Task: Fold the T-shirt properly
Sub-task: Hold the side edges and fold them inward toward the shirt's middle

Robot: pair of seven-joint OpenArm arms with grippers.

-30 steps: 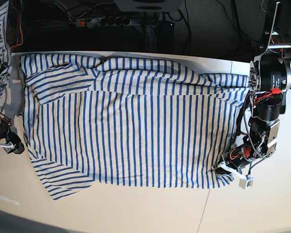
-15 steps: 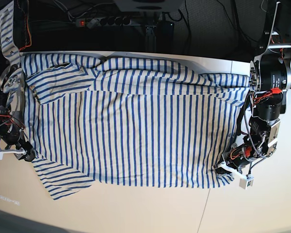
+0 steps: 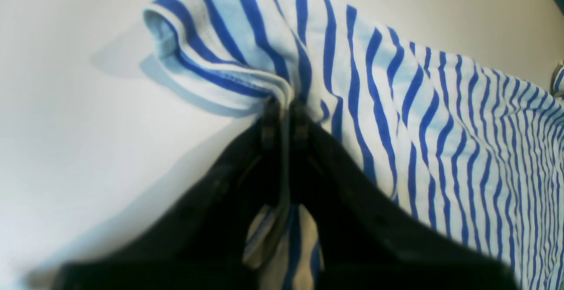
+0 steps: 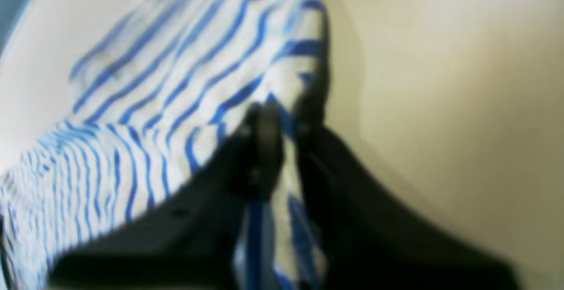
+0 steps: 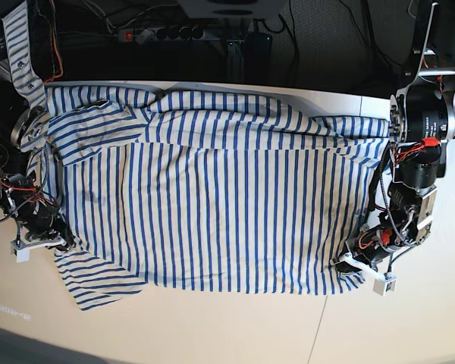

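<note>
The T-shirt (image 5: pixel 212 205) lies spread nearly flat across the pale table (image 5: pixel 235 326), its stripes running from the table's far edge toward its near edge in the base view, with one sleeve (image 5: pixel 98 284) splayed out at the table's near-left part and folds of cloth bunched along the table's far edge. Beyond that far edge a power strip (image 5: pixel 163 32) sits among dark cables.

The left gripper (image 5: pixel 354 260) is at the shirt's corner toward the table's near-right part. In the left wrist view its black fingers (image 3: pixel 269 122) are pressed together with striped cloth (image 3: pixel 246 74) pinched between them; the fabric rises in a small hump just past the tips and more of it shows below, between the finger bases.

The right gripper (image 5: pixel 51 235) is at the shirt's opposite edge, beside the splayed sleeve, toward the table's left side. The right wrist view is blurred, yet it shows the dark fingers (image 4: pixel 264 144) clamped on a fold of the shirt (image 4: pixel 176 105), with a strip of striped cloth running down between them and bare table (image 4: pixel 462 105) to one side
</note>
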